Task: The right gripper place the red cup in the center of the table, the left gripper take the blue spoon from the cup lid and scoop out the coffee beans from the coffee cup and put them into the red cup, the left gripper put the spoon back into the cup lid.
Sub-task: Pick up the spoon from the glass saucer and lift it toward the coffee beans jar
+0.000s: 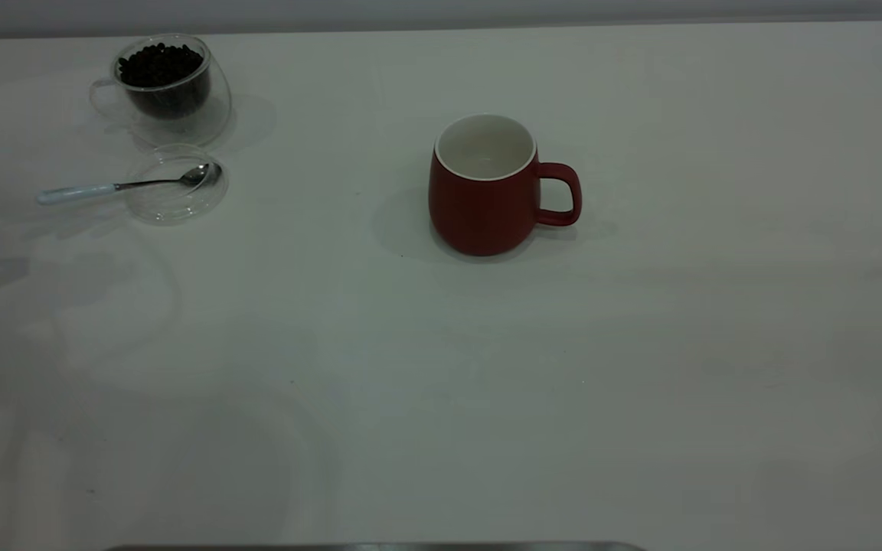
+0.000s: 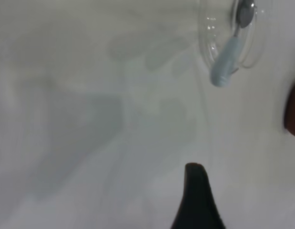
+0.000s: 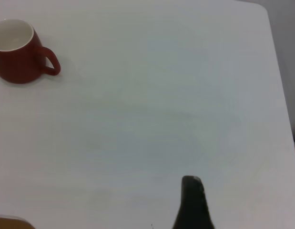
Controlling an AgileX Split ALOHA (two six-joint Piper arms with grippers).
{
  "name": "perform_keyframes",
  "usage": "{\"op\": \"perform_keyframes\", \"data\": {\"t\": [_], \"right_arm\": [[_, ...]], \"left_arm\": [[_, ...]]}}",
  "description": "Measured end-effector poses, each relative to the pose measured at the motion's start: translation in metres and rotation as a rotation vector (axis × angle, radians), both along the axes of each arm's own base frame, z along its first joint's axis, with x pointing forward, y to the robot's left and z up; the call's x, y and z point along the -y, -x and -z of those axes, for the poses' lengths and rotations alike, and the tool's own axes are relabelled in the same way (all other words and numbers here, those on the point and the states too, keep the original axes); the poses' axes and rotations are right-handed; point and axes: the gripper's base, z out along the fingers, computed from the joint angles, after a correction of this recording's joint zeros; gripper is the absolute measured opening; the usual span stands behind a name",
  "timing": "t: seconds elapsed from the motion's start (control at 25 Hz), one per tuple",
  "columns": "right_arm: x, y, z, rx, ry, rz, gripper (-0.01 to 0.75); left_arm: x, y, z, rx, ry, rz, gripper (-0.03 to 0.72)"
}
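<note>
- The red cup (image 1: 485, 191) stands upright mid-table and looks empty, handle toward the right edge; so the spoon pickup looks like the next step.
- The spoon (image 1: 115, 185) lies near the far-left corner, bowl resting in the lid (image 1: 175, 184), pale handle sticking out over the rim toward the left edge, long axis roughly parallel to the far edge.
- The coffee cup (image 1: 165, 84) with its beans (image 1: 159, 65) sits just behind the lid, closer to the far edge.
- The left gripper (image 2: 197, 198) is the nearer one, well short of the spoon handle; only one dark finger shows, but the gripper is open.
- The right gripper (image 3: 194, 202) hangs back over bare table (image 1: 640, 344), well apart from the red cup; again one finger only, state unclear.
- A dark sliver at the left edge in the exterior view is probably the left arm.
</note>
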Motion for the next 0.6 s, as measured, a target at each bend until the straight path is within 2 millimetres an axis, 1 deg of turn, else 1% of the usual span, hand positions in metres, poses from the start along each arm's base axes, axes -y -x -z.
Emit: {"op": "perform_keyframes", "data": {"t": [0.12,0.28,0.44,0.6], "right_arm": [[0.000,0.000,0.000,0.000,0.000,0.000,0.591],[0.000,0.000,0.000,0.000,0.000,0.000,0.591],[0.000,0.000,0.000,0.000,0.000,0.000,0.591],[0.000,0.000,0.000,0.000,0.001,-0.001,0.591]], "left_arm": [[0.003,0.000,0.021,0.014,0.038,-0.025,0.595],[0.006,-0.002,0.040,0.073,0.071,-0.060,0.595],[0.009,-0.005,0.048,0.131,0.127,-0.107,0.595],[0.010,-0.006,0.056,0.143,0.168,-0.154,0.595]]}}
